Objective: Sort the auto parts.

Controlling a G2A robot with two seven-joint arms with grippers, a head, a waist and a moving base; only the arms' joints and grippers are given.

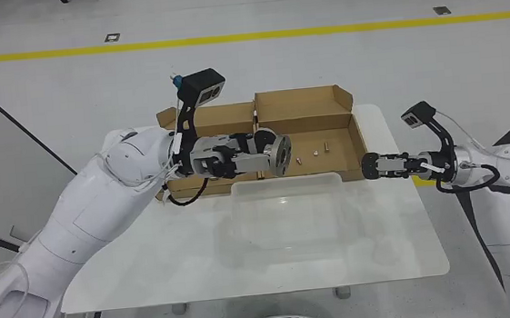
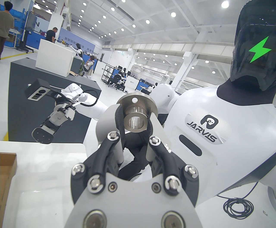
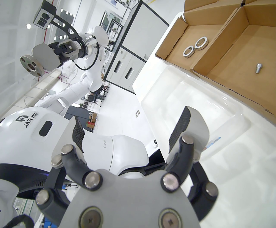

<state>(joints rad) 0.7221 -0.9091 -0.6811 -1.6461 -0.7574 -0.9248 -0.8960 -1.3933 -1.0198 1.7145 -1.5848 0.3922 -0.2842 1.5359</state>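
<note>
white table, bright open hall around it. left gripper is clamped on the flanged bushing: fingers on the short sleeve, drilled flange out past the tips, part held in the air off the table. looks like solid steel, so heavy for its size, rigid and smooth. likely to twist or slip in the pads if gripped lightly. best hold seems to be the sleeve right behind the flange, with the flange as a stop. not fragile, but a drop would dent cardboard.

below that gripper, about at the divider, is the cardboard box with two compartments. two rings lie in the one under the left wrist, a bolt in the other. clear bin sits just beside the box, on the robot's side of it.

right gripper has its fingers apart and holds nothing. it hangs by the box's other end, well apart from the left one. beyond the table: pale floor, yellow line.
</note>
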